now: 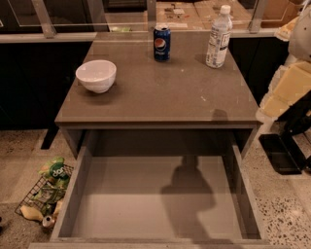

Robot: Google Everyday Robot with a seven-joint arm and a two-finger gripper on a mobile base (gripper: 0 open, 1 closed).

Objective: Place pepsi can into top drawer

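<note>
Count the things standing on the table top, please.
3: the bowl at the left, the pepsi can at the back centre, the bottle at the back right. None seems hidden. The gripper is low, right of the table.

Looks like an office break area or robot test space, speckled terrazzo floor [286, 214], glass-panelled railing [63, 14] behind a plain grey-brown table [160, 92], snack packets [58, 171] in a wire basket [34, 197] on the floor, and a robot's pale gripper [284, 148] hanging at the table's right side.

pepsi can [162, 43] on table [165, 97], gripper [286, 146] right, top drawer [72, 197] before
</note>
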